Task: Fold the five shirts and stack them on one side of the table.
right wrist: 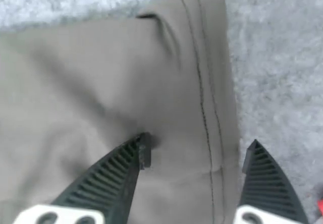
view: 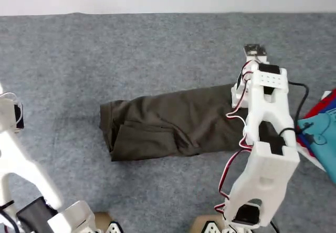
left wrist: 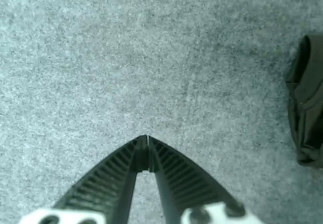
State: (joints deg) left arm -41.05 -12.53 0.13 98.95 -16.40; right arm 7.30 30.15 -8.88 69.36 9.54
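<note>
Grey table (view: 157, 49), olive shirt (view: 168, 123) half-folded

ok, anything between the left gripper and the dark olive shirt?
No: left wrist view shows bare grey felt between left gripper and dark olive shirt.

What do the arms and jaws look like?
White blocky shells on the right arm and left arm. Red, white and black cables run along the right arm. Jaws are black, tapered and ribbed, on white bases.
</note>
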